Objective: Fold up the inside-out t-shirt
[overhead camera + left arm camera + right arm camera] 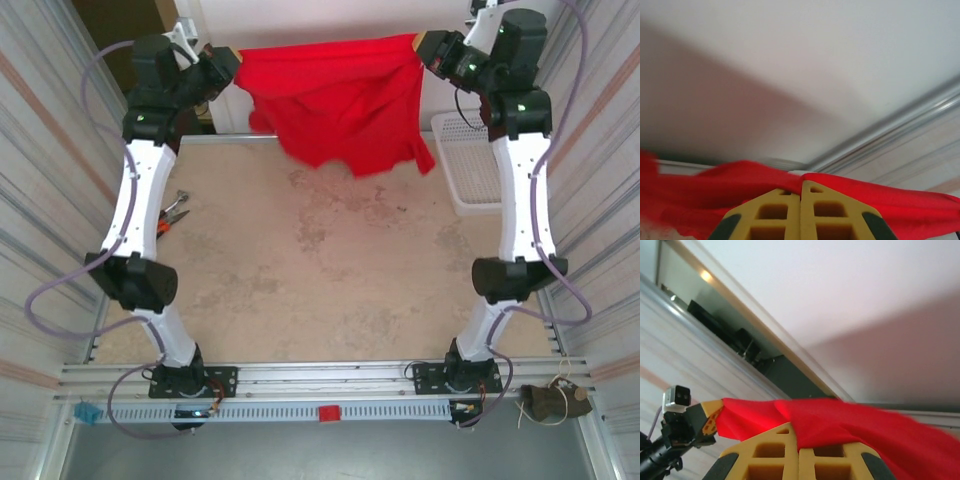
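Currently my left claw (234, 62) and right claw (423, 48) are clamping the shirt (340, 100), suspending it stretched above the tabletop (330, 270).

The beige counter (330, 280) has pale worn stains. At its far right edge lies a white slotted tray (468, 172). Near the left edge lies a small tool with red handles (172, 212). On the near rail (380, 375) sits a red marker (328, 413)

Left arm (140, 195) and right arm (520, 205) wearing white shells between bulky black joints, lavender cables (30, 298) looping alongside, green lights (143, 120) glowing, left claw (801, 185) and right claw (797, 436) showing yellow fingers with square cutouts
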Tool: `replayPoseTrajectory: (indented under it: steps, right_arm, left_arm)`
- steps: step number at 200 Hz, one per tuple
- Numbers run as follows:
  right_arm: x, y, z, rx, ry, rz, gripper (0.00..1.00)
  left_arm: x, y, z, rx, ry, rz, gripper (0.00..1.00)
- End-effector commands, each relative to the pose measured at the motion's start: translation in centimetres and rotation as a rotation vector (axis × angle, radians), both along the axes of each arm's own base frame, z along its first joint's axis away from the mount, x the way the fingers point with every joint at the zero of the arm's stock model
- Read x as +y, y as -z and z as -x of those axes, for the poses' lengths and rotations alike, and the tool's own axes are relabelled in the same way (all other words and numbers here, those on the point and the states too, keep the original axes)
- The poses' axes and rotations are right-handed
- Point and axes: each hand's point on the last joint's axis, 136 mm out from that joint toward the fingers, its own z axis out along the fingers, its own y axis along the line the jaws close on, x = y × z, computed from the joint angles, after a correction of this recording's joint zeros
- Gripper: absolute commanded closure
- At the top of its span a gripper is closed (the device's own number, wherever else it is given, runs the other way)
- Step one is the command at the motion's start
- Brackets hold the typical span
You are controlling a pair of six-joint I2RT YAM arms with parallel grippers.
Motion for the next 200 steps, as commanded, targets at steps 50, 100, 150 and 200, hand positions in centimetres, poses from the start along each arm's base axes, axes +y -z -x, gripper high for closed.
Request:
replayPoseTrajectory:
  steps: [50, 100, 150, 200]
  right_arm:
    - [1.6, 28.7, 8.4, 0.54, 0.004, 0.016, 1.0]
    - [2.1, 39.3, 16.2, 0.732, 0.043, 0.134, 0.98]
    - [-3.5, 38.5, 21.5, 0.69, 0.23, 0.319, 0.25]
    - [-5.1, 43.7, 24.7, 0.771, 0.251, 0.366, 0.27]
  left_arm:
    - [1.5, 25.3, 8.0, 0.471, -0.025, 0.024, 1.0]
    - [3.9, 36.9, 13.8, 0.688, -0.081, 0.022, 0.71]
    - [6.6, 37.4, 20.1, 0.744, -0.181, -0.102, 0.2]
    - [6.5, 41.6, 26.4, 0.815, -0.217, -0.309, 0.19]
